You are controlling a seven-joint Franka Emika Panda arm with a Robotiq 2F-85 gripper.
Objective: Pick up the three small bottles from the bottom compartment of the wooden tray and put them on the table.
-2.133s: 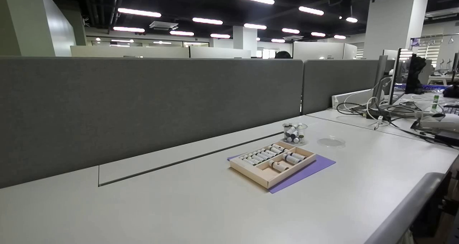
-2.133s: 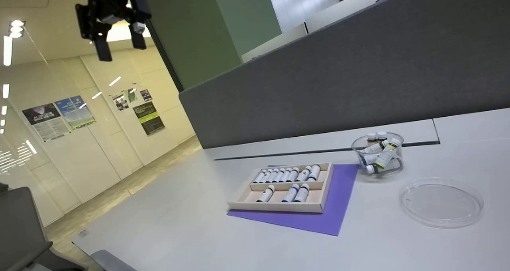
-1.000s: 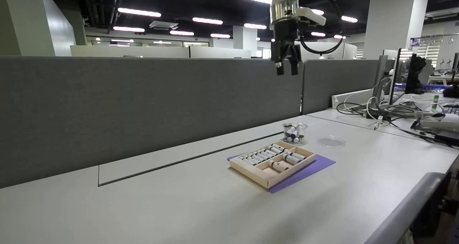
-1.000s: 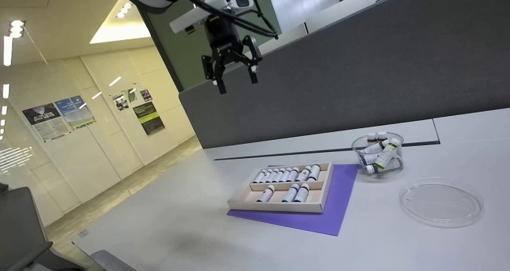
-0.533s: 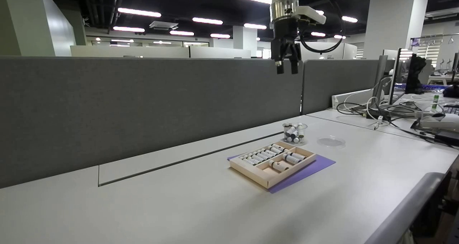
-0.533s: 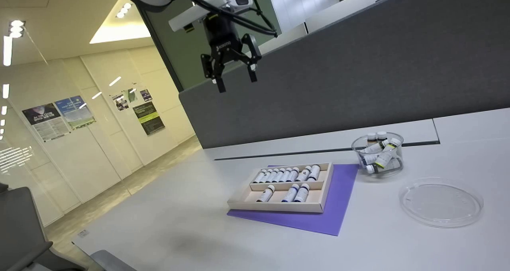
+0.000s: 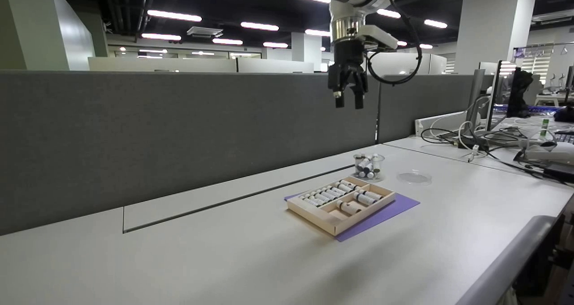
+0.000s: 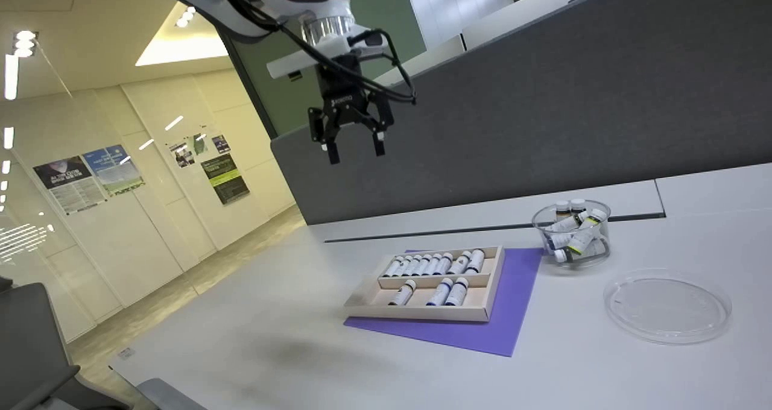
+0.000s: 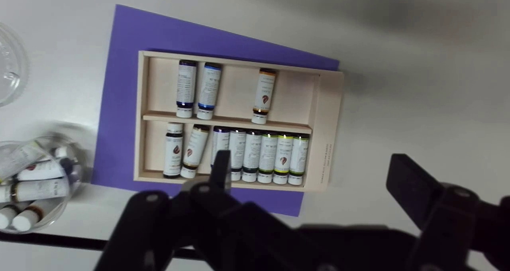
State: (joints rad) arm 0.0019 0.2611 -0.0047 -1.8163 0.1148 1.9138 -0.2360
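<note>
While three small bottles share one compartment of wooden tray | fingers wide apart, holding nothing | above tabletop

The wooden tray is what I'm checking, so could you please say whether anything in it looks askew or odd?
Yes. In the wrist view, the wooden tray has a fuller row whose leftmost bottle lies reversed, its cap facing opposite the other visible caps; the next bottle slants against the rest. No spill or damage shows.
</note>
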